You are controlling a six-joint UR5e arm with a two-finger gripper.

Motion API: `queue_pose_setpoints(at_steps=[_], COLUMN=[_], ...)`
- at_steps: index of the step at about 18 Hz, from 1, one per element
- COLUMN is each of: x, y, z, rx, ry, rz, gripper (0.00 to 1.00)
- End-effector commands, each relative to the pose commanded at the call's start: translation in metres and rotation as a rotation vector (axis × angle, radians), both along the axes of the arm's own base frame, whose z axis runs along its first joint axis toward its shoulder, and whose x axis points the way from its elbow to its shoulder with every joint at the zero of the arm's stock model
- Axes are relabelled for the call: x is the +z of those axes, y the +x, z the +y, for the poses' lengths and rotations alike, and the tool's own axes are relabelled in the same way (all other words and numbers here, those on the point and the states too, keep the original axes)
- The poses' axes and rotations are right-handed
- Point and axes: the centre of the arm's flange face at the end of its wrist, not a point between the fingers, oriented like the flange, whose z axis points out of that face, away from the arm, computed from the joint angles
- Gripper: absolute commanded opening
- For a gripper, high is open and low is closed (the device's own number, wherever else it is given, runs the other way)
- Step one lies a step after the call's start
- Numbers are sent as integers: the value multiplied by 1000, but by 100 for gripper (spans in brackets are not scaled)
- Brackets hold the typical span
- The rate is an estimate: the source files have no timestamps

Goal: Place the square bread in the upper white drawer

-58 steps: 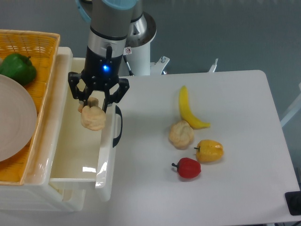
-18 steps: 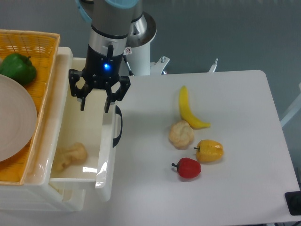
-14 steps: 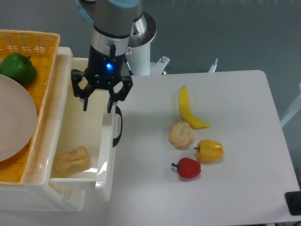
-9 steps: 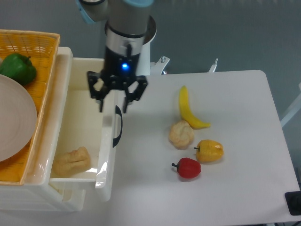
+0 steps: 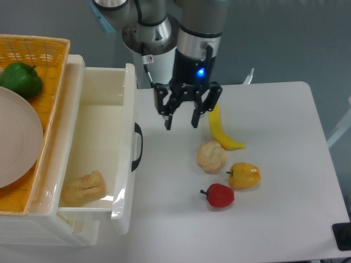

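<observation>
— What's in the drawer (image 5: 98, 118)?
— The bread (image 5: 83, 188), at its 6 o'clock end. A basket (image 5: 52, 52) at 9 o'clock holds a green pepper (image 5: 21, 79) and a plate (image 5: 19, 143), both cut off.
— The end effector (image 5: 180, 124)?
— Over the table (image 5: 274, 164), fingers spread, empty. Any label on the arm is too small to read.

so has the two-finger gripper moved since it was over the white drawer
Yes. The open two-finger gripper has moved right, off the glossy white plastic drawer and past its curved black handle, toward the yellow banana.
</observation>
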Motion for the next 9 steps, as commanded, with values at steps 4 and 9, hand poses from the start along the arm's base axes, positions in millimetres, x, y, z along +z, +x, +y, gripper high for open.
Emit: queue_pose_setpoints(at_steps=[4, 9], x=[-14, -28], y=[-3, -11], z=[1, 6], rx=[-5, -28], ry=[-61, -77], rz=[22, 14], gripper=[100, 100])
